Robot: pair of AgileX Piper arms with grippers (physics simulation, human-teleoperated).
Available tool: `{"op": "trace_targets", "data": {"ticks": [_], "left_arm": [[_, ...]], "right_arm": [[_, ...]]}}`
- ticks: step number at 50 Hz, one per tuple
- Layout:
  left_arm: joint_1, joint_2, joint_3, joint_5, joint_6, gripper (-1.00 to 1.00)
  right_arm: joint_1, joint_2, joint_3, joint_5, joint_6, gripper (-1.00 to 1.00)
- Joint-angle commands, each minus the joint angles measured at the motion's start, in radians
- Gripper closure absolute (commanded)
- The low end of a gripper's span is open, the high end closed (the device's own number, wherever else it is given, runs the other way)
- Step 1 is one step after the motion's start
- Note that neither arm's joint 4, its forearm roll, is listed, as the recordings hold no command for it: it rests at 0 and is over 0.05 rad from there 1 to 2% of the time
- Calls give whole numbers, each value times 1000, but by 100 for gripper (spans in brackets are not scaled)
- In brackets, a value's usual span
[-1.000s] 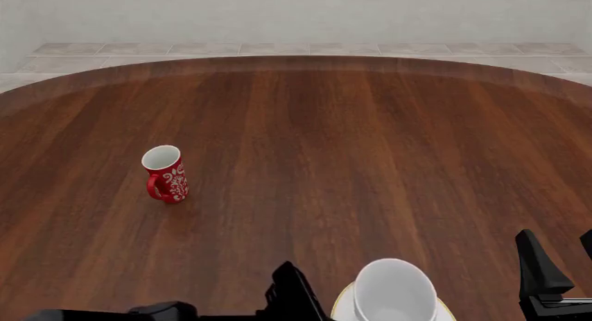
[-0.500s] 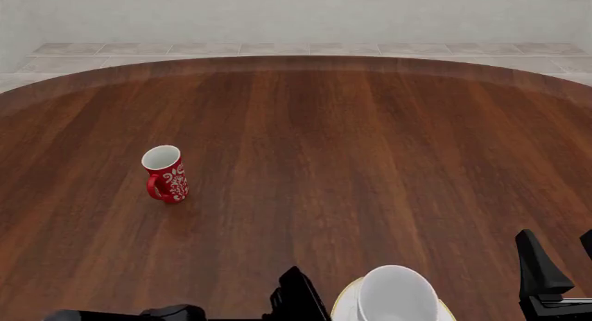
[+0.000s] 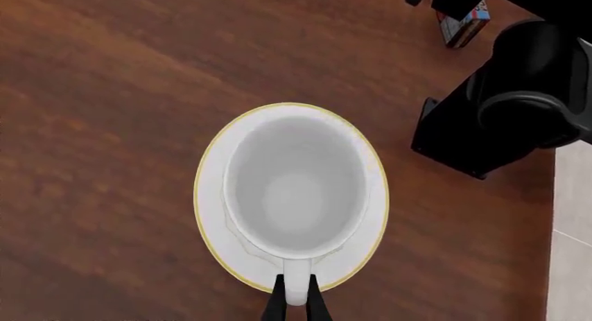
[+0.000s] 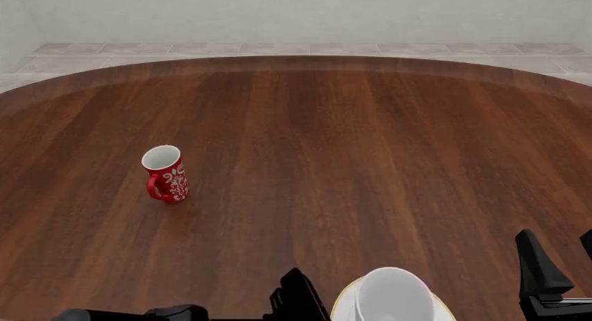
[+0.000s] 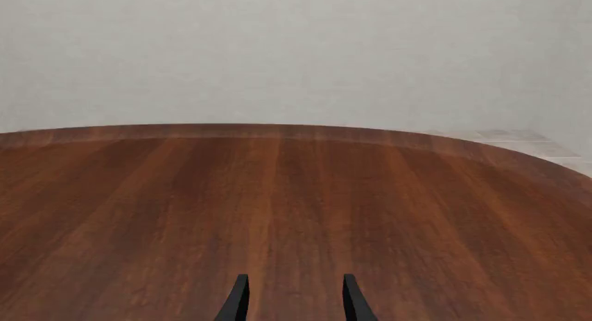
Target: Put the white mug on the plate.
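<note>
Glossy white ceramic mug point(image 3: 296, 193) sits upright on the gold-rimmed round white plate point(image 3: 209, 196).
Left hand point(image 3: 295, 304) grips its handle at 6 o'clock; right hand point(image 5: 291, 297) gapes, holding nothing.

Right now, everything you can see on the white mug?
The white mug is plain, glossy and ceramic-looking, upright and empty, mouth up. It is over the middle of the gold-rimmed plate, apparently on it. Its loop handle sits between the left gripper fingertips, which are closed on it. In the front view it is at the near edge.
</note>
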Motion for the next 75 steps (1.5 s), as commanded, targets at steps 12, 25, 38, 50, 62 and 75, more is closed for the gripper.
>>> {"op": "trace_targets", "data": {"ticks": [12,25,38,50,62,75], "left_arm": [[11,-1,-10,6,35,-100],[8,-9,-18,22,27,-100],[7,-20,-18,36,26,-100],[13,-74,-8,70,35,-100],[24,-172,6,123,46,-100],[24,-172,6,123,46,-100]], "right_arm": [[-2,-2,1,0,1,-100],[-2,-2,1,0,1,-100],[-1,-2,1,0,2,-100],[-1,-2,1,0,1,-100],[-1,-2,1,0,1,-100],[-1,-2,1,0,1,-100]]}}
